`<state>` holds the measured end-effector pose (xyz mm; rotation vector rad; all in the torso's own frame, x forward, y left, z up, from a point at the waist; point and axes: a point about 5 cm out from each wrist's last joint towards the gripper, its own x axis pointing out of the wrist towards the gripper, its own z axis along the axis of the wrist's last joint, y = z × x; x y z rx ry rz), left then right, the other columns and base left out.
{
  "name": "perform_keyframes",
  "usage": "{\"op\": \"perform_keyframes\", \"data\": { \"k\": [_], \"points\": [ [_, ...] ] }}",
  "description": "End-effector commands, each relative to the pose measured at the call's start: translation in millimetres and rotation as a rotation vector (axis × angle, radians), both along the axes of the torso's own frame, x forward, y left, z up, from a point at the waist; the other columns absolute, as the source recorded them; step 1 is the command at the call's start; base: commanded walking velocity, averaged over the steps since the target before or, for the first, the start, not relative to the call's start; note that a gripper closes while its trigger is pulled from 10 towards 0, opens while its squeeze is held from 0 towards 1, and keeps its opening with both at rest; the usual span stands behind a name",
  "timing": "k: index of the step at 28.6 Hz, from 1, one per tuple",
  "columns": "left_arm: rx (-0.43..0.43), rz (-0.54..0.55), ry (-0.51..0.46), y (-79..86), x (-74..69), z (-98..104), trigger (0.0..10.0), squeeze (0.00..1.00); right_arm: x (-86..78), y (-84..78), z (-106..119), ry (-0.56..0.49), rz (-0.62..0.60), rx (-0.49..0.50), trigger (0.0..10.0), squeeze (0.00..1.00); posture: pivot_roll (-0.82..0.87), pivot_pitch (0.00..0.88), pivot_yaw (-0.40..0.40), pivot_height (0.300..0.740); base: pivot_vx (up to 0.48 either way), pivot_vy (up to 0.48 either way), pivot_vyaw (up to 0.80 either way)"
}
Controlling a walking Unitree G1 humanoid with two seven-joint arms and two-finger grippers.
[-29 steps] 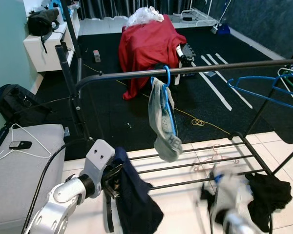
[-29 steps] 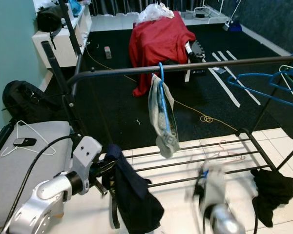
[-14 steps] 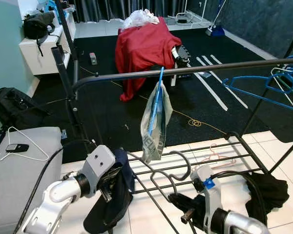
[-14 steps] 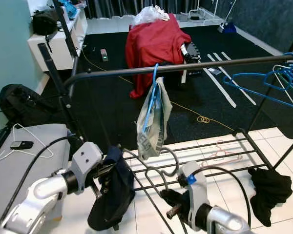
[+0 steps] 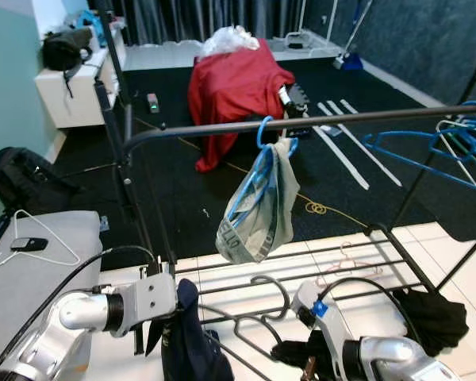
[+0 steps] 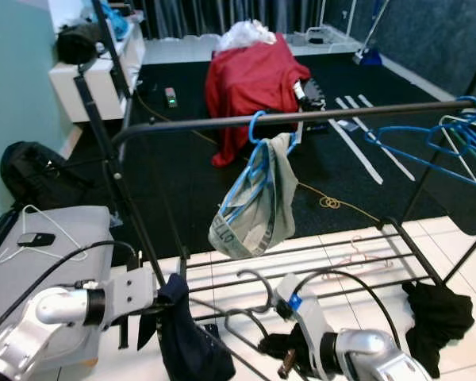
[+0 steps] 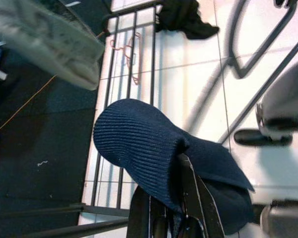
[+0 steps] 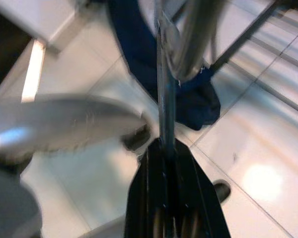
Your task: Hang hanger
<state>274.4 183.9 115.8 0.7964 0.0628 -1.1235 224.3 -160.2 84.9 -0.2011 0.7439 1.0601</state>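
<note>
1. The grey wire hanger, at six o'clock below the dark clothes-rail bar, is not hung yet.
2. The right gripper is clamped on its wire.
3. The left gripper pinches a navy knitted garment (likely to be dressed onto it).

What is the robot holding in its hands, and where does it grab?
The left gripper pinches the dark blue garment at a fold of its cloth. The right gripper clamps the grey hanger on a straight wire, below the hook.

You can see two robot arms, one dark hanger, one white hanger, and one hung-up cloth.
</note>
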Motion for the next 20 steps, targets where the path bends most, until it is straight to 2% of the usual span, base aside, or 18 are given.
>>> {"op": "perform_keyframes", "data": {
  "k": [1,5,6,8,11,13,15,16,17,18,19,20],
  "points": [
    [0.034,-0.025,-0.039,6.2,2.4,7,10.0,0.00,-4.8,-1.2,-7,0.051,0.040,-0.030,0.0,0.00,-0.08,0.063,0.009,0.740,0.000,0.000,0.00],
    [0.021,-0.026,-0.057,9.9,9.0,13,10.0,0.00,-6.9,-4.1,-8,0.089,0.094,-0.074,0.0,0.00,-0.07,0.057,0.010,0.740,0.000,0.000,0.00],
    [-0.031,0.019,-0.037,14.9,16.0,17,10.0,0.00,-9.2,-4.6,-8,0.058,0.141,-0.126,0.0,0.00,-0.07,0.055,0.014,0.740,0.000,0.000,0.00],
    [-0.045,0.029,-0.031,16.3,17.8,18,10.0,0.00,-9.5,-4.7,-8,0.048,0.154,-0.139,0.0,0.00,-0.07,0.055,0.014,0.740,0.000,0.000,0.00],
    [-0.045,0.022,-0.010,20.1,18.7,17,10.0,0.00,-7.0,-3.1,-5,-0.001,0.155,-0.136,0.0,0.00,-0.08,0.063,0.027,0.740,0.000,0.000,0.00],
    [-0.010,0.007,0.043,29.7,19.7,13,10.0,0.00,-7.5,-4.9,-1,-0.060,0.162,-0.152,0.0,0.00,-0.08,0.069,0.031,0.740,0.000,0.000,0.00],
    [0.070,-0.010,0.096,40.5,17.3,9,10.0,0.00,-19.2,-30.0,0,-0.037,0.176,-0.225,0.0,0.00,-0.07,0.080,0.034,0.740,0.000,0.000,0.00],
    [0.070,-0.010,0.096,40.5,17.3,9,10.0,0.00,-19.2,-30.0,0,-0.037,0.176,-0.225,0.0,0.00,-0.07,0.080,0.034,0.740,0.000,0.000,0.00],
    [0.084,-0.013,0.107,43.1,16.7,9,10.0,0.00,-23.9,-40.2,0,-0.019,0.180,-0.248,0.0,0.00,-0.07,0.080,0.034,0.740,0.000,0.000,0.00],
    [0.084,-0.013,0.107,43.1,16.7,9,10.0,0.00,-23.9,-40.2,0,-0.019,0.180,-0.248,0.0,0.00,-0.07,0.080,0.034,0.740,0.000,0.000,0.00],
    [0.077,-0.030,0.105,43.8,17.8,15,10.0,0.00,-30.0,-60.9,1,0.018,0.175,-0.263,0.0,0.00,-0.07,0.089,0.026,0.740,0.000,0.000,0.00],
    [0.077,-0.030,0.105,43.8,17.8,15,10.0,0.00,-30.0,-60.9,1,0.018,0.175,-0.263,0.0,0.00,-0.07,0.089,0.026,0.740,0.000,0.000,0.00]
  ]
}}
